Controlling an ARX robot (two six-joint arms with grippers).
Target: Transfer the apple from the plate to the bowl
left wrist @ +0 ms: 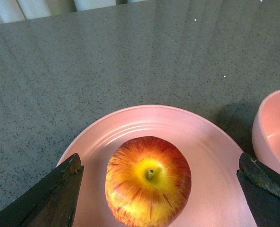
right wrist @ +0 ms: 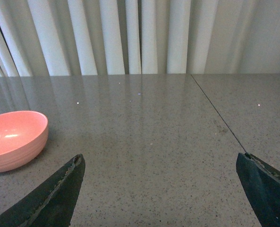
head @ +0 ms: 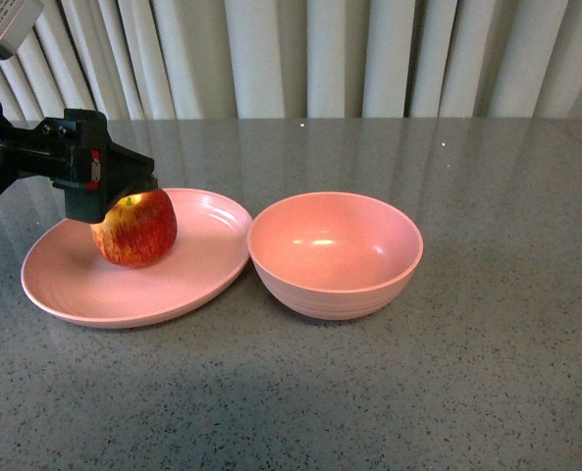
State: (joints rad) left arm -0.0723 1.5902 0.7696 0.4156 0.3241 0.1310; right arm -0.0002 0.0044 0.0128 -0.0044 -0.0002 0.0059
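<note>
Grey speckled tabletop [head: 389, 392] spreads in front of you. At far left, your left gripper [head: 114, 196] hangs just over the apple [head: 135, 234], its jaws spread wide to either side of the fruit and gripping nothing. The red and yellow apple sits stem up near the middle of the pink plate [head: 202, 260]. Just right of the plate stands the deeper pink bowl [head: 335, 260]. Your right gripper [right wrist: 161, 189], seen only from its wrist camera, is spread wide above the tabletop, holding nothing.
</note>
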